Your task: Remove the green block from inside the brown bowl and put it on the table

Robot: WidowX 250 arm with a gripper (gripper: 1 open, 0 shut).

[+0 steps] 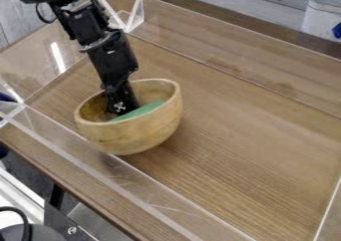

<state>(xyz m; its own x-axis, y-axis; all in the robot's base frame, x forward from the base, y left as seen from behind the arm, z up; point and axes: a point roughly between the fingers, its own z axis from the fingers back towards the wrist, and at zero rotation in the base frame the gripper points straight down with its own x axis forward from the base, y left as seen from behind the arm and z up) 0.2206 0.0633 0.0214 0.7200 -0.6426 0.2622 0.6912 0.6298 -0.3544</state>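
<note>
The brown bowl (130,126) sits tilted at the near left of the table (240,135), its rim raised on the right side. The green block (147,110) lies inside it, leaning against the right inner wall. My black gripper (120,105) reaches steeply down into the bowl, with its tips at the left end of the block. Its fingers look shut there, but whether they pinch the block or only press on it is hidden by the fingers and the bowl's rim.
Low clear acrylic walls (226,26) edge the tabletop on all sides; the near-left wall (40,120) stands close beside the bowl. Bare wood stretches to the right of the bowl.
</note>
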